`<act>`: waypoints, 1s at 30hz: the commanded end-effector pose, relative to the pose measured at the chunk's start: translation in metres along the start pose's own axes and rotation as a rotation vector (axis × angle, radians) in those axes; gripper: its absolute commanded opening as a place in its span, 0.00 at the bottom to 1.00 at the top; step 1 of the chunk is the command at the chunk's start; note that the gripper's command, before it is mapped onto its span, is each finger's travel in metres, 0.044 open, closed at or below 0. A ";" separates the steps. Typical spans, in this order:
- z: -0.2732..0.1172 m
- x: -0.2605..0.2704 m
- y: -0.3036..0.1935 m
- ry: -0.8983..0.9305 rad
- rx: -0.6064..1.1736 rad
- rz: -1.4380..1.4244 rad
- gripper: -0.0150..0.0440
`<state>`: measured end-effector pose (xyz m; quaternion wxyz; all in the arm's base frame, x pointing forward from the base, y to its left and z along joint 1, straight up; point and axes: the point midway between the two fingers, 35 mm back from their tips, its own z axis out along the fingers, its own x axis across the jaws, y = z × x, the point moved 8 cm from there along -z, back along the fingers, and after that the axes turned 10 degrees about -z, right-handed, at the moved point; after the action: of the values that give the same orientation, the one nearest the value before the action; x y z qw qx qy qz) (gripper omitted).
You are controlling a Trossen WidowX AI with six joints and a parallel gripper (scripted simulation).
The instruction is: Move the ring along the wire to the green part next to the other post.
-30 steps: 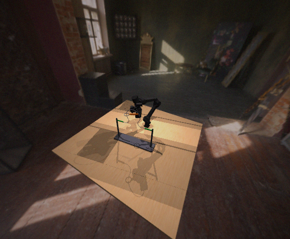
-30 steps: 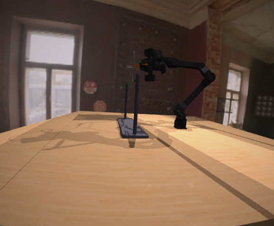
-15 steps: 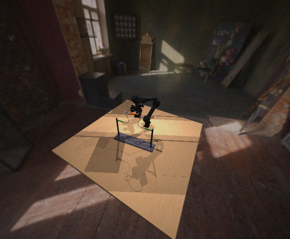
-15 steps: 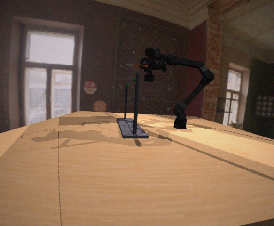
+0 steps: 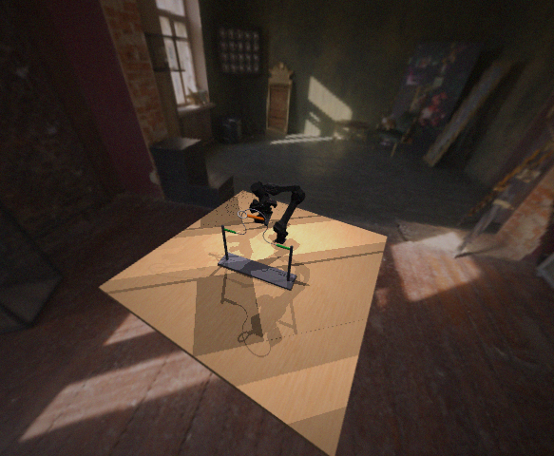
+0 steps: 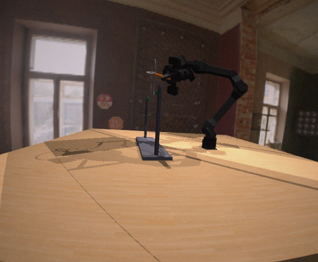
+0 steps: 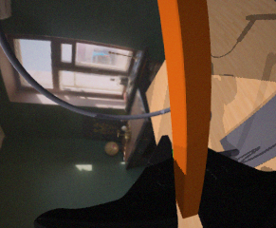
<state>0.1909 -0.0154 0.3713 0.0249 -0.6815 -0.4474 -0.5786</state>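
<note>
My gripper is shut on the orange handle. The ring sits at the handle's far end, above and behind the left post in the top view, and shows as a thin pale loop in the exterior view. It surrounds or overlaps the grey wire on its raised left part; the clearance is too small to tell. The ring is out of the wrist view. The green parts, left and right, are both away from the ring.
The right post and the left post stand on a dark base. The grey wire arches between the green parts, close in front of the fingers. The arm reaches in from behind the wire in the top view.
</note>
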 end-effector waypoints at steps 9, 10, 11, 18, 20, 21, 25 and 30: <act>0.000 0.003 0.001 -0.082 -0.006 -0.130 0.00; 0.000 0.003 0.001 -0.088 -0.006 -0.138 0.00; 0.000 0.003 0.001 -0.094 -0.006 -0.146 0.00; 0.001 0.004 0.000 -0.132 -0.008 -0.203 0.00; 0.001 0.004 0.000 -0.144 -0.008 -0.219 0.00; 0.001 0.004 0.000 -0.150 -0.008 -0.228 0.00; 0.001 0.004 -0.001 -0.177 -0.009 -0.267 0.00; 0.002 0.004 -0.001 -0.210 -0.011 -0.316 0.00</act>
<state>0.1915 -0.0117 0.3706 -0.0978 -0.6658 -0.5352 -0.5106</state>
